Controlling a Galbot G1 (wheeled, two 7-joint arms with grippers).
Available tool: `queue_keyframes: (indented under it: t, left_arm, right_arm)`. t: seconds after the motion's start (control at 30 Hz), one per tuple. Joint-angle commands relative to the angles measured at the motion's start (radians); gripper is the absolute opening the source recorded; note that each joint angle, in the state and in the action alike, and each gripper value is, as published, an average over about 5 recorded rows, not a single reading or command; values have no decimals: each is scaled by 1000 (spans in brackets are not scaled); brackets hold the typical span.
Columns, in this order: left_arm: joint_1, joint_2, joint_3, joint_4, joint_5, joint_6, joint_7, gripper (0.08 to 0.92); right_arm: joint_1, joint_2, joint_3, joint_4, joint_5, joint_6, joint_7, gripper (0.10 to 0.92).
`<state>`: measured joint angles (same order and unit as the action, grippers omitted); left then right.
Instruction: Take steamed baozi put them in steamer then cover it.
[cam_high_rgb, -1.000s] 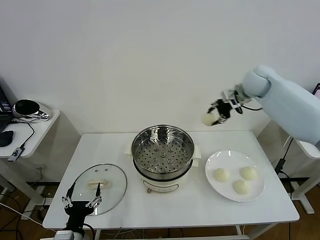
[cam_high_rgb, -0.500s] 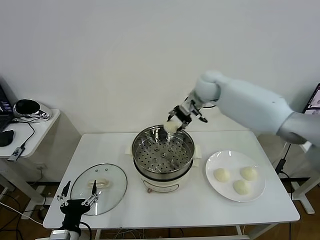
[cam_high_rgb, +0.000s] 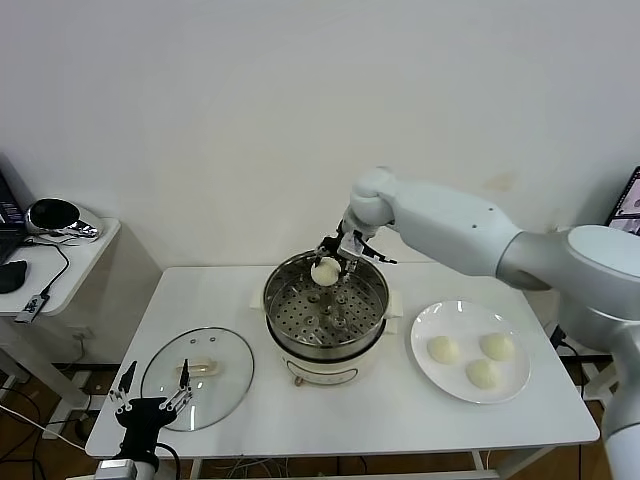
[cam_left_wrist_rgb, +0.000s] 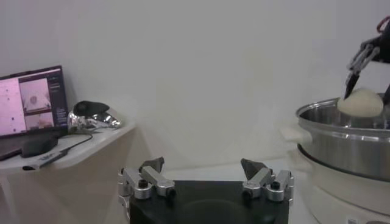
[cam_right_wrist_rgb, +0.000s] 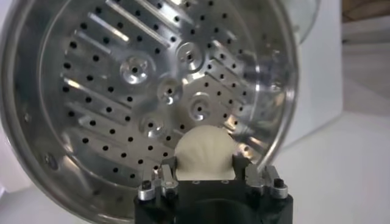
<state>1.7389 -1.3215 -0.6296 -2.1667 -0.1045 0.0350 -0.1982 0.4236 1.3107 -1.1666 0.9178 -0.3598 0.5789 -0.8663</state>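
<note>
White table (cam_high_rgb: 400, 420) w/ plain wall behind. My right gripper (cam_high_rgb: 329, 262) pinches one baozi (cam_high_rgb: 325, 271) over the steamer's (cam_high_rgb: 326, 312) far rim, tray bare. Three buns (cam_high_rgb: 470, 358) wait on plate (cam_high_rgb: 432, 318) at right; cover (cam_high_rgb: 200, 372) lies near-left by my spread left gripper (cam_high_rgb: 152, 404). Nothing placed yet, lid last.

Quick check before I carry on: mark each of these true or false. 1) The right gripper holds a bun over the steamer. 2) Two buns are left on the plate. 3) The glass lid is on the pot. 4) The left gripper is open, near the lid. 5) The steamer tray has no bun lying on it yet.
1) True: the right gripper holds a baozi over the steamer.
2) False: three buns lie on the plate.
3) False: the lid lies on the table, left of the steamer.
4) True: the left gripper is open.
5) True.
</note>
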Motion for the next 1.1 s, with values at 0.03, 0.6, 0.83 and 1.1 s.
queue_keyframes:
  t: [0.03,0.6,0.83,1.1]
  left_arm:
    - [-2,-1,1,0,-1,1,1,823]
    - [8,-4,-6,-28,0,4,1,823]
    - [11,7,-5,-31,1,5,3,823]
    - [10,15,1,-35,3,4,3,823]
  right_arm:
    - [-40,52,18,-99,-149,81,58,586]
    - [255,-302,-90,388,490,-579,-137,823]
    - [347,-601,-108,629,546,-872,-181,823]
    - [251,-861,-111,758,514,-964,-208,823]
